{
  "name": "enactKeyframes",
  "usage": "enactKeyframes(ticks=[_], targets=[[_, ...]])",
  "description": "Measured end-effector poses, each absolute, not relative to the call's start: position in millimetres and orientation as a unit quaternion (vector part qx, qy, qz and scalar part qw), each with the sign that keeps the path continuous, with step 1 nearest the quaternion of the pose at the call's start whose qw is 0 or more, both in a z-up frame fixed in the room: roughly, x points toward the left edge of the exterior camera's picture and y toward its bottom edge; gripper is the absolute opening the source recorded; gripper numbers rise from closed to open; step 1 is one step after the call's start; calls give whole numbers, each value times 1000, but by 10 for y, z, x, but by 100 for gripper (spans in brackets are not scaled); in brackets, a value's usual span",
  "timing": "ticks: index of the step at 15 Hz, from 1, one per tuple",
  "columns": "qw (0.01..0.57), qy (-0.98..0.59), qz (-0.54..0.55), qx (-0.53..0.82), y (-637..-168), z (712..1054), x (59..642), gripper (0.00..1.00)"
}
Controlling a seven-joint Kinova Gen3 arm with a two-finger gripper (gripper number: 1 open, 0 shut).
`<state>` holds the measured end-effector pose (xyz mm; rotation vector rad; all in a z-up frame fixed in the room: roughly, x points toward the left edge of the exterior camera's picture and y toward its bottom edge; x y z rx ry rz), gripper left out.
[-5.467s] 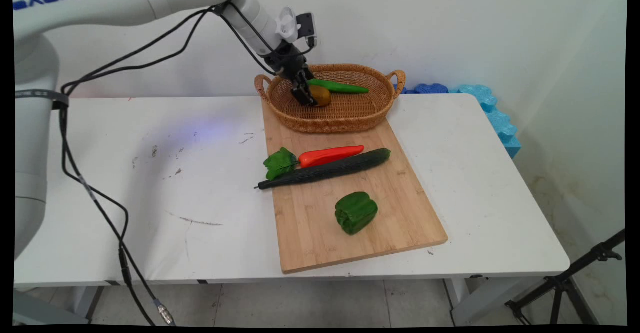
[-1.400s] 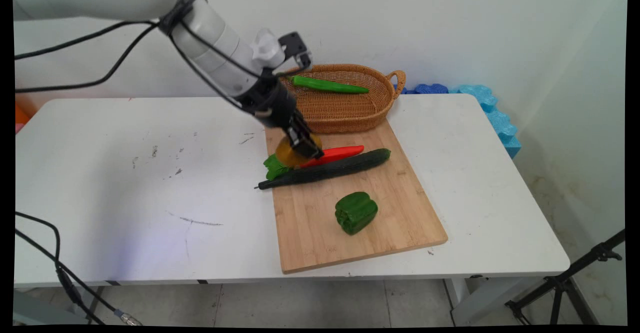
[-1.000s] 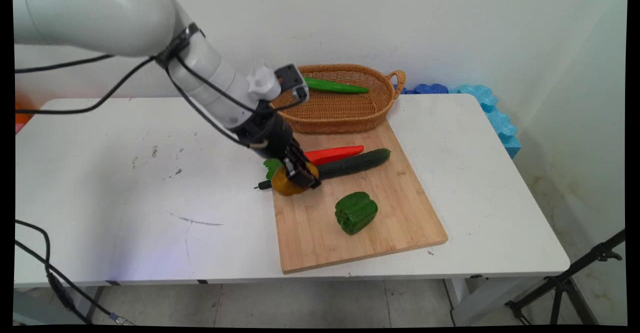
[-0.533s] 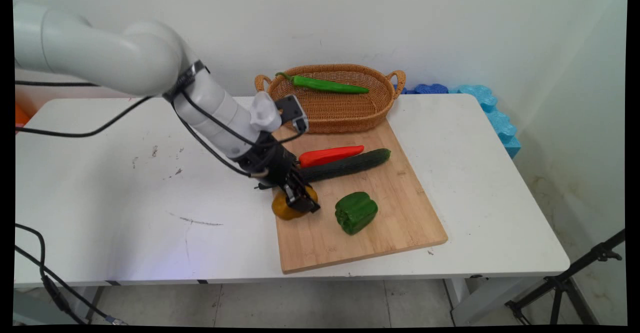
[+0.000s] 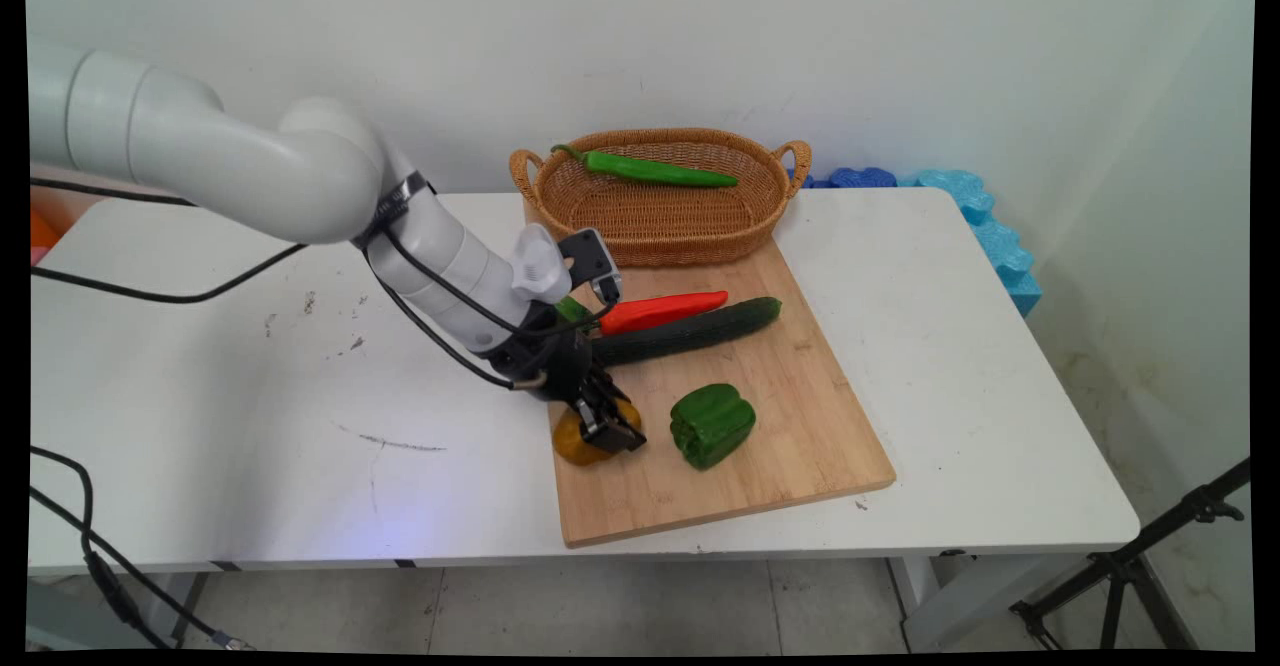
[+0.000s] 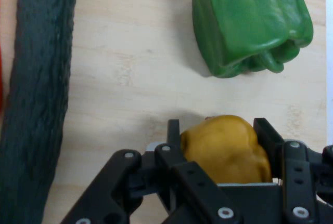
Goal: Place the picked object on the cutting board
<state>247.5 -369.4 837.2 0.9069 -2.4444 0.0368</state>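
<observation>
My gripper (image 5: 600,426) (image 6: 218,130) is shut on a yellow-brown potato (image 5: 575,443) (image 6: 223,148), low over the left part of the wooden cutting board (image 5: 780,396) (image 6: 130,78). The potato looks to be at or just above the board; contact is not visible. A green bell pepper (image 5: 712,424) (image 6: 250,24) lies on the board just right of the potato. A long dark cucumber (image 5: 690,331) (image 6: 34,99) and a red pepper (image 5: 665,310) lie across the board behind my hand.
A wicker basket (image 5: 700,231) stands at the board's far end with a long green chili (image 5: 655,169) in it. Blue foam pieces (image 5: 985,221) lie at the table's back right. A black tripod (image 5: 1130,566) stands on the floor to the right.
The arm carried the potato out of the basket, over the red pepper and cucumber, and down to the near left part of the board. It has stayed shut on the potato.
</observation>
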Motion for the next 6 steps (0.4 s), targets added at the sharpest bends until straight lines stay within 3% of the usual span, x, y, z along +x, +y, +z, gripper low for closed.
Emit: enactKeyframes(ticks=[2, 3, 6], targets=[[265, -904, 14, 335, -3691, 8301, 2464, 0], [266, -904, 14, 335, -3689, 8275, 2462, 100], [267, -904, 16, 334, -3688, 8223, 2463, 100]])
